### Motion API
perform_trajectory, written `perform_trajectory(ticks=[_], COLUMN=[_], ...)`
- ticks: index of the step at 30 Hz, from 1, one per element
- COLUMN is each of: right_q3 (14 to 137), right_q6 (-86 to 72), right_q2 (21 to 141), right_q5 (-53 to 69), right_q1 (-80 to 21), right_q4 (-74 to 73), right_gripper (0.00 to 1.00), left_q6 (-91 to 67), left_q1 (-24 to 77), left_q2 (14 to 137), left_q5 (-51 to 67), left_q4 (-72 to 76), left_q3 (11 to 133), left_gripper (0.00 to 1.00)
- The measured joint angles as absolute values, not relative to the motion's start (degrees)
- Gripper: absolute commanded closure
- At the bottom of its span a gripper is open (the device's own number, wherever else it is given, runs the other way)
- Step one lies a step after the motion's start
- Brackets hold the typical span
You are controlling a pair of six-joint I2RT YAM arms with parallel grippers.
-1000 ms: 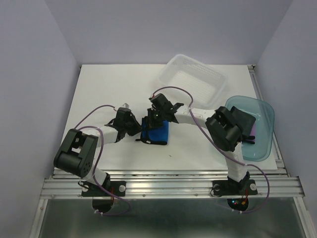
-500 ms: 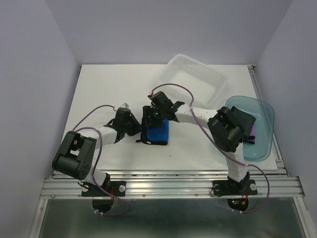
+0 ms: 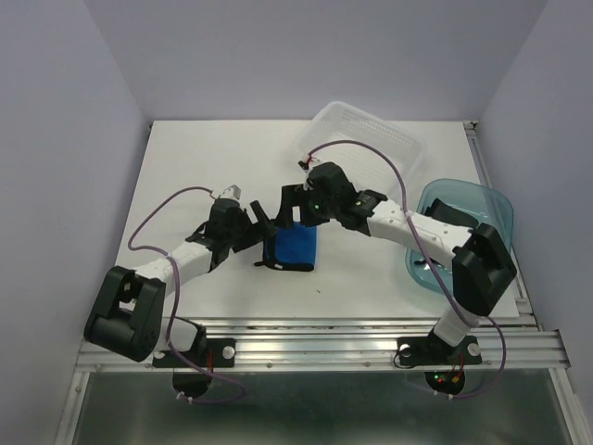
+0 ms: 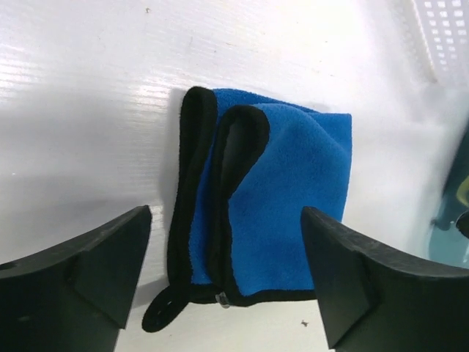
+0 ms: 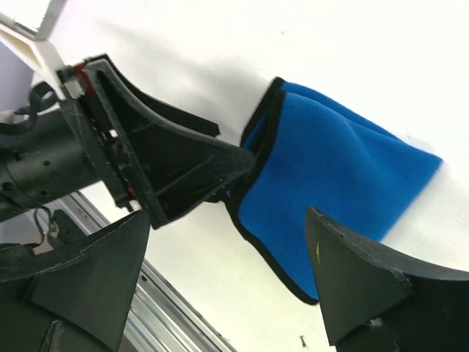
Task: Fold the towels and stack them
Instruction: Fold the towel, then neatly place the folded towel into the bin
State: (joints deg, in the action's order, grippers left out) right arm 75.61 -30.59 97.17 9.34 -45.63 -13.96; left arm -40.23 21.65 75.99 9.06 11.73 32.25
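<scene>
Table [image 3: 185, 167]: white top. Everything I can see from here sits on it, with both arm bases at the near edge.
Basket [image 3: 408, 148]: white perforated plastic, at the far side right of centre, tilted.
Tray [image 3: 496, 213]: translucent blue-green, at the right edge; my right arm crosses in front of it.
Right arm [image 3: 417, 232]: reaches from its base up and left across the table toward the middle.
Left arm [image 3: 181, 261]: stretches from its base up and right to the middle.
Blue towel [image 3: 292, 248]: lies folded on the table near the centre, between the two grippers, clear of the basket and tray. On my left wrist feed the blue towel [image 4: 286, 198] shows its dark-edged layers stacked on its left side.
Right gripper [image 5: 227, 218]: fingers spread wide with nothing pinched, above the far edge of the towel.
Left gripper [image 4: 223, 220]: fingers spread wide and holding nothing, at the towel's left side. I cannot tell if a tip touches the cloth.
Loop [image 4: 157, 315]: small dark hanging loop at the towel's near-left corner, flat on the table.
</scene>
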Motion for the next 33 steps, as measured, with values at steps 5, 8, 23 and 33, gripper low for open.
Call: perform_trajectory(ticks=[5, 8, 23, 33], right_q3=[71.53, 69.73, 67.53, 67.96], right_q6=[-30.15, -30.00, -28.88, -16.58], right_q2=[94.37, 92.90, 90.04, 92.64], right_q5=[6.74, 5.30, 0.97, 5.23], right_q1=[-44.88, -44.49, -40.95, -37.58], right_q4=[-14.61, -14.92, -16.14, -16.67], right_gripper=[0.07, 0.06, 0.06, 0.12], left_q6=[-36.34, -34.59, -28.84, -24.84], left_q1=[21.69, 21.80, 27.18, 31.66], left_q2=[76.25, 78.65, 91.42, 93.97], left_q5=[10.04, 10.59, 8.16, 3.42], left_q4=[11.79, 12.21, 14.17, 13.15], left_q3=[32.25, 32.75, 40.58, 43.11], left_gripper=[0.01, 0.01, 0.46, 0.81])
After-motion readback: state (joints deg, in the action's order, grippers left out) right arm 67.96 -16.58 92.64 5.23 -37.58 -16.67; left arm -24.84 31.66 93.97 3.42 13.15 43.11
